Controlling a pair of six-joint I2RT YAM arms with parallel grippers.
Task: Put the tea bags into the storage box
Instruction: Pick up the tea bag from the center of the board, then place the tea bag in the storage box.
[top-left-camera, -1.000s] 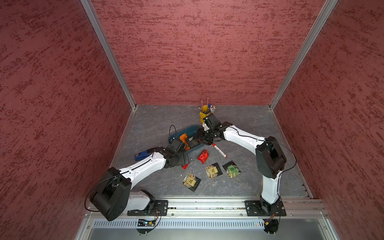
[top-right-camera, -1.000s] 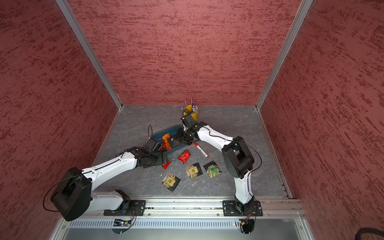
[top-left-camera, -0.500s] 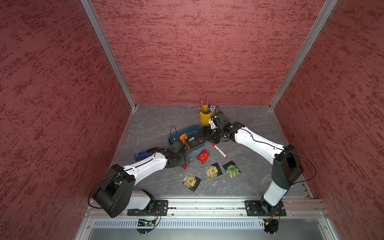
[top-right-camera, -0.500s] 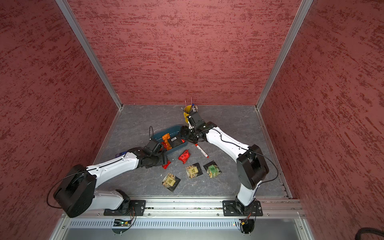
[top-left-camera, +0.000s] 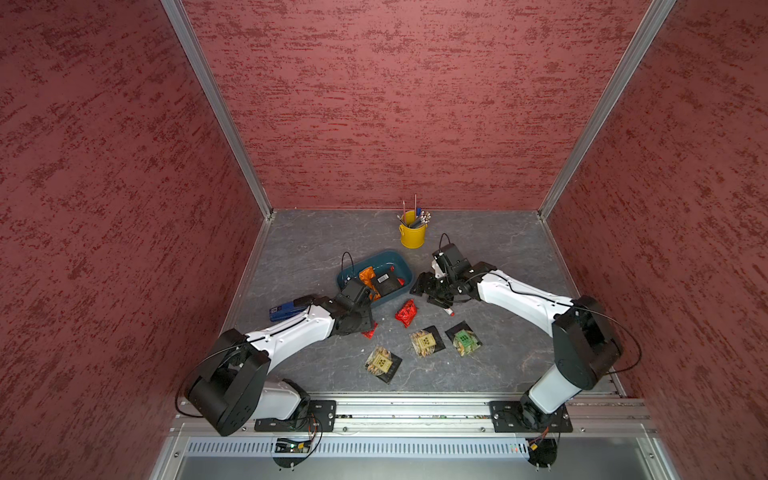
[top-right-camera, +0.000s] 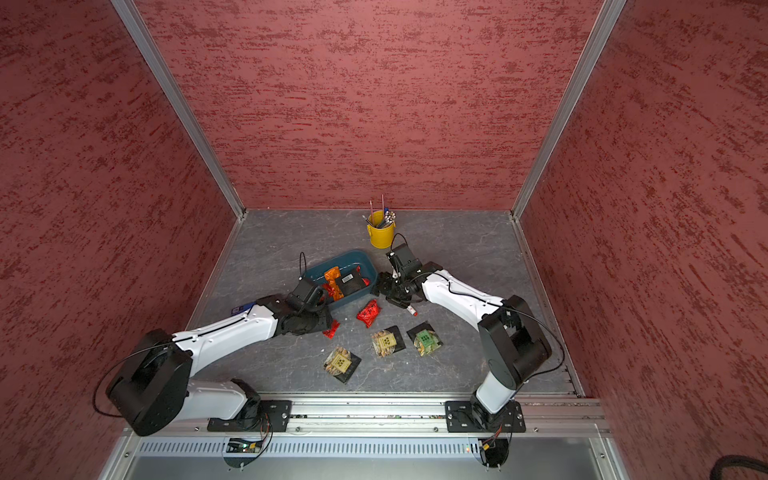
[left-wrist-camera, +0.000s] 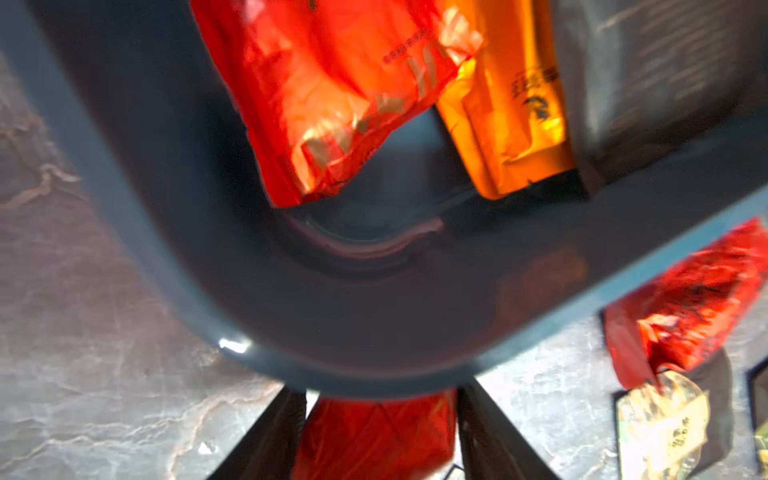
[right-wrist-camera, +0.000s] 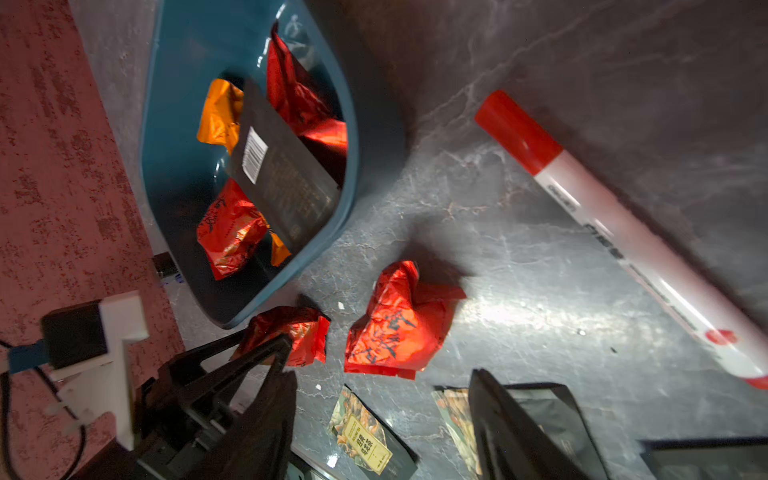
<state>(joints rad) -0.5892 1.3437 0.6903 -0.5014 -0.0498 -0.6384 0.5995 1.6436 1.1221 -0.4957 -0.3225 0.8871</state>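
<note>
While a red packet (left-wrist-camera: 374, 440) lay on the floor (left-wrist-camera: 104, 395) between the jaws of the left gripper (left-wrist-camera: 380, 399), one end pointing ahead at the box (left-wrist-camera: 104, 195) corner, whether they pinched it was unclear; bare floor flanked both fingers. The right gripper (right-wrist-camera: 382, 374) gaped, empty.

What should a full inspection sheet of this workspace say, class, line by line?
Surface: grey tabletop, no spills seen.
Job's things: blue box holds an orange packet, black packet and red packets; outside lie a loose red packet and three clear sachets.
Clutter: marker, yellow bucket of pens, small blue gadget.
Hands: left hand straddles a red packet at the box corner, grip unclear; right hand open, empty, near the marker.
Cables: black loop at each wrist.
Surroundings: red walls on three sides; metal rail in front.
</note>
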